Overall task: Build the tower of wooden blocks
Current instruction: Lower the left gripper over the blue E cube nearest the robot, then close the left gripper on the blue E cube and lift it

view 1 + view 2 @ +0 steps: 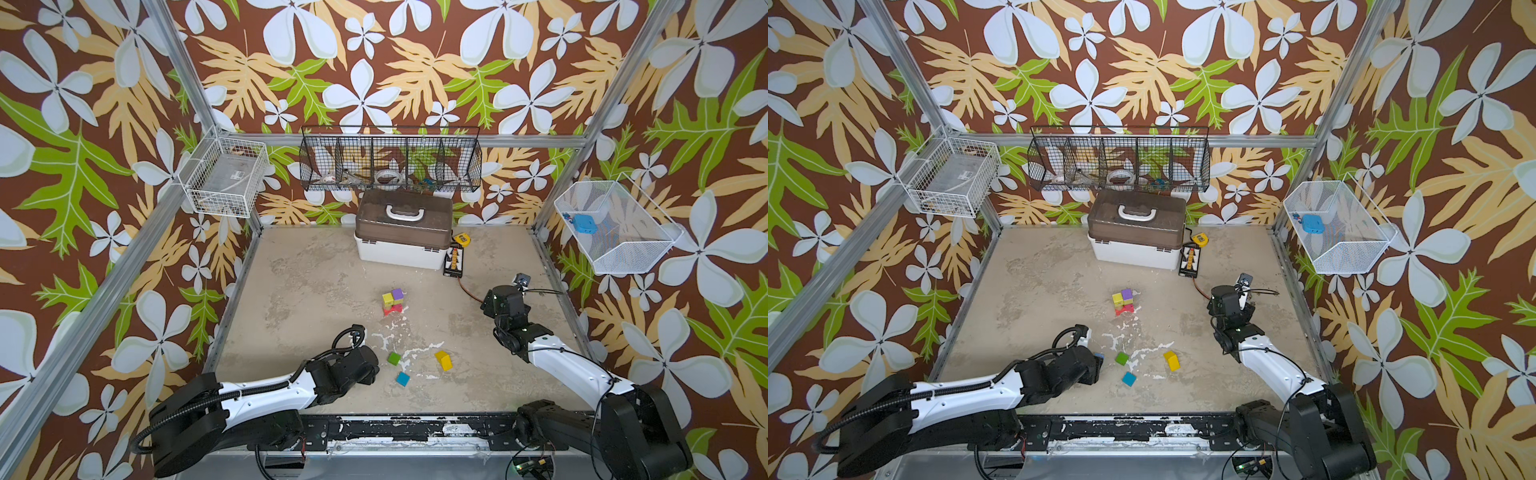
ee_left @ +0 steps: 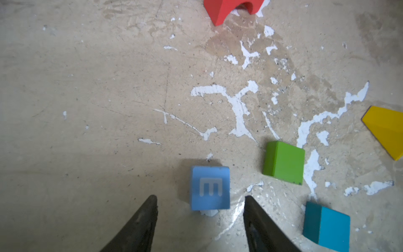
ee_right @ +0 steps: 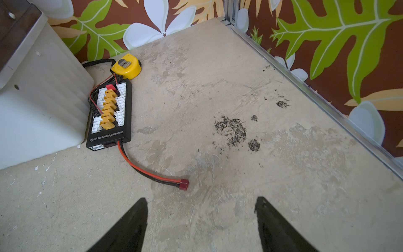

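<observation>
tower (image 1: 392,302): 4 seen | loose 4: blue (image 2: 210,187), green (image 2: 283,162), teal (image 2: 327,227) cubes, yellow piece (image 2: 386,131)

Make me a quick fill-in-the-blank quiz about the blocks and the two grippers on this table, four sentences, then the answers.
1. The lettered cube lying just ahead of the open left gripper is ___ in colour.
2. The lowest piece of the tower is ___ in colour.
3. At the tower's top, a yellow cube sits beside a ___ one.
4. Between its open jaws the right gripper holds ___.
Missing words: blue; red; purple; nothing.
</observation>
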Tool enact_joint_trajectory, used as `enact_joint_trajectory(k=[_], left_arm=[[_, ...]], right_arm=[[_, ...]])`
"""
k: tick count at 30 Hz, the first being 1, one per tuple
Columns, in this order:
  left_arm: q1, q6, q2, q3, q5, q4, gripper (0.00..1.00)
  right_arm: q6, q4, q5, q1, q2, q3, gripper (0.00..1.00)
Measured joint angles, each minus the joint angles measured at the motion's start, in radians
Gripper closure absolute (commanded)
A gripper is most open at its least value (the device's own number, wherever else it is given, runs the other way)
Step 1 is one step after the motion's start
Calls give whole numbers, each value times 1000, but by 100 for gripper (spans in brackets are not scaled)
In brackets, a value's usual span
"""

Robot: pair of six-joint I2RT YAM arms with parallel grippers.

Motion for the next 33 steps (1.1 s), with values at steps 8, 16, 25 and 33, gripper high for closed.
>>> enact_joint_trajectory(k=[8,16,25,33], left_arm=[[-29,2,110,50,-28,-1,43],[-37,4,147,88,-70,-23,43],[-39,11,207,134,-105,-68,52],[-39,29,267,155,-109,-77,56]], right_arm=[[-3,-1,-6,0,21,13,22],[-4,-1,-14,0,14,6,23],[-4,-1,-18,0,10,4,23],[-7,-1,-22,0,10,4,23]])
